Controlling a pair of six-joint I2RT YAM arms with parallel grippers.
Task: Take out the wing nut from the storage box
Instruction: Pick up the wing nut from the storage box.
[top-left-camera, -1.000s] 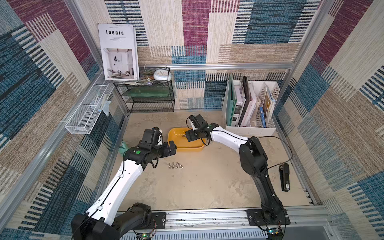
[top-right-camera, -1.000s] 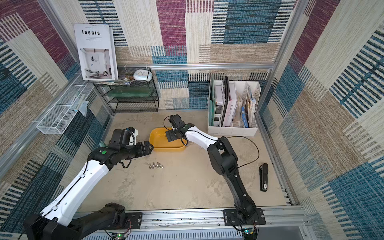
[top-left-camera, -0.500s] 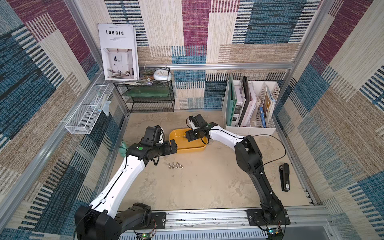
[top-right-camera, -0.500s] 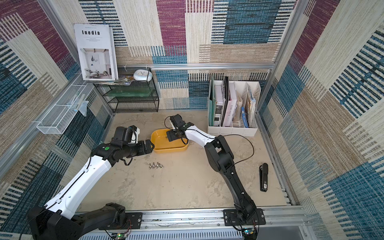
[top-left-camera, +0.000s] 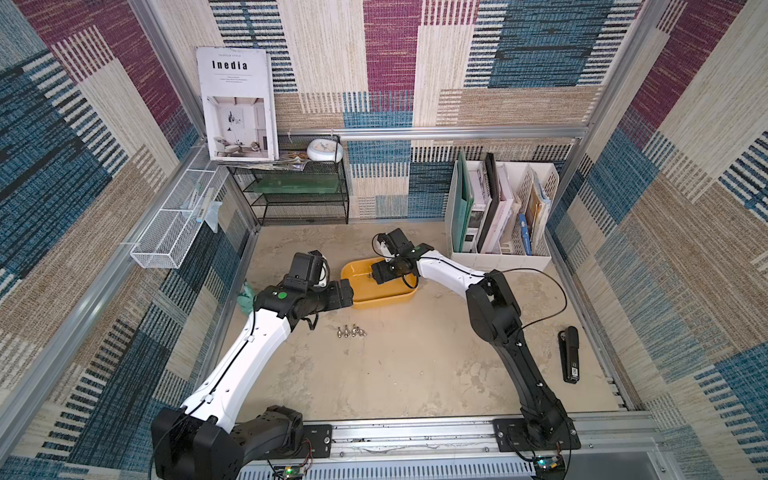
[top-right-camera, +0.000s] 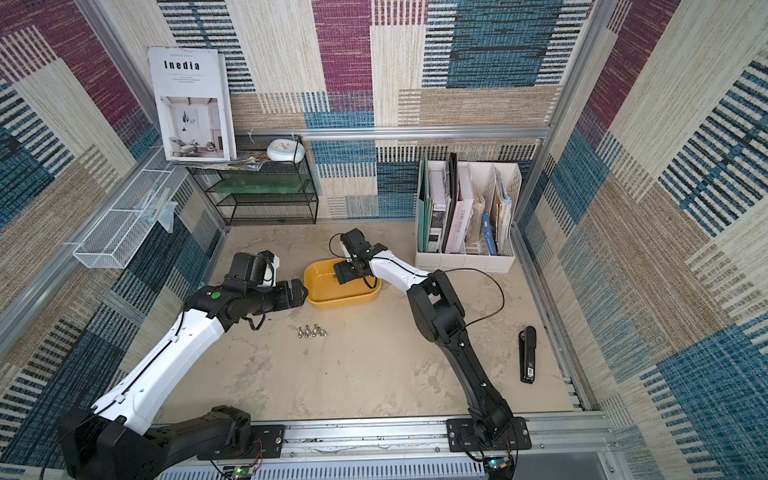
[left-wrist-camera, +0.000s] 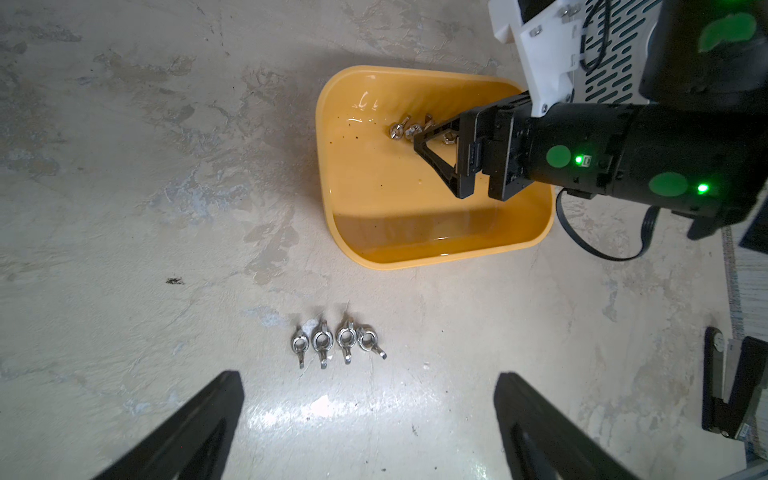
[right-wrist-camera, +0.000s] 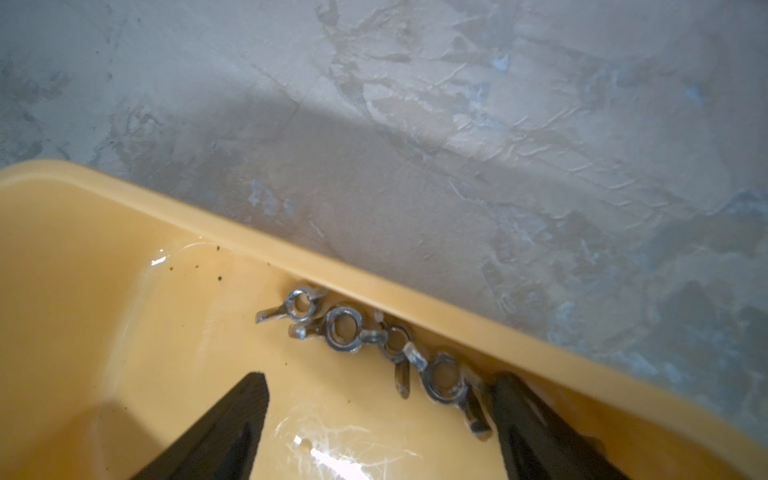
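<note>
The yellow storage box (top-left-camera: 386, 302) is seen on the table (top-left-camera: 415, 374), toward its back and between the two arms, in both top views. Four wing nuts (right-wrist-camera: 343, 328) are shown lying in a ragged row inside it, close against one long wall. The right fingers (right-wrist-camera: 232, 415) are seen inside the box, spread wide, and nothing is gripped between them. The nearest nut of the row is framed between them, just beside one finger, though whether it is touched cannot be told. The left fingers (left-wrist-camera: 199, 424) are held wide apart and empty above the table, just beside the box's short end on the left arm's side. Four loose wing nuts (left-wrist-camera: 336, 340) are lined up side by side on the bare table in front of the box, apart from it. A black stapler-like tool (top-left-camera: 569, 353) is seen lying well apart on the table's right side. A white file organizer (top-left-camera: 498, 253) packed with folders is stood at the back.
</note>
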